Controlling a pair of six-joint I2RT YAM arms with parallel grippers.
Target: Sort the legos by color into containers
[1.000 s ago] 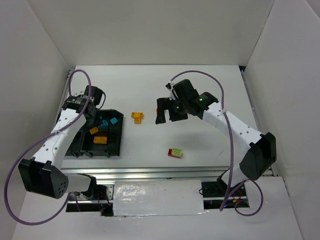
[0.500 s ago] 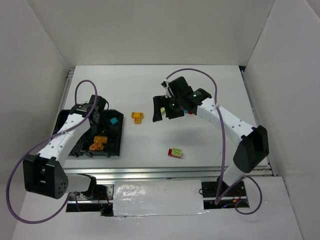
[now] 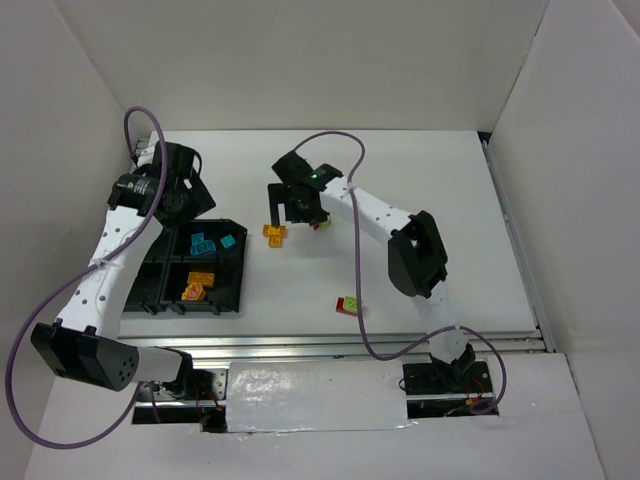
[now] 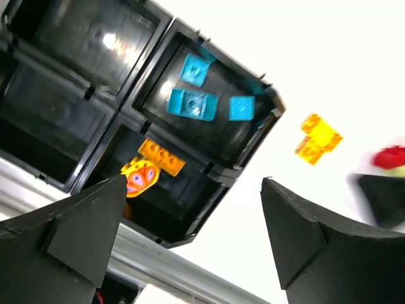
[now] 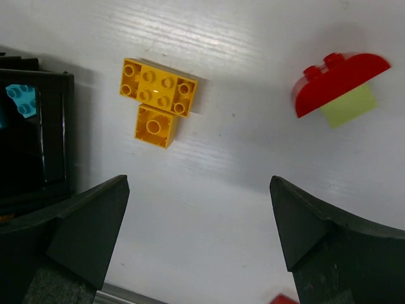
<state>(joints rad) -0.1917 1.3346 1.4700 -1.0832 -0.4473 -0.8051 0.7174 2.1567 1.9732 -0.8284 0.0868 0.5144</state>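
Observation:
The black tray [image 3: 238, 272] of containers sits at the left. Its far right compartment holds three cyan legos [image 4: 192, 102]. The near right compartment holds an orange brick [image 4: 161, 157] and an orange piece with pink spots [image 4: 140, 177]. My left gripper [image 3: 192, 196] hangs open and empty above the tray's far edge. My right gripper [image 3: 290, 212] is open above the table, just behind an orange lego [image 5: 158, 95] and a red-and-lime lego [image 5: 338, 85]. Both lie loose on the table. Another red-and-green lego [image 3: 349, 305] lies nearer the front.
The tray's two left compartments [image 4: 57, 95] look dark, and I see no bricks in them. A metal rail [image 3: 330, 345] runs along the table's near edge. White walls enclose the table on three sides.
My left gripper opened, an orange piece landed in the near right compartment, and the arm rose toward the back. My right arm swung left to the orange lego.

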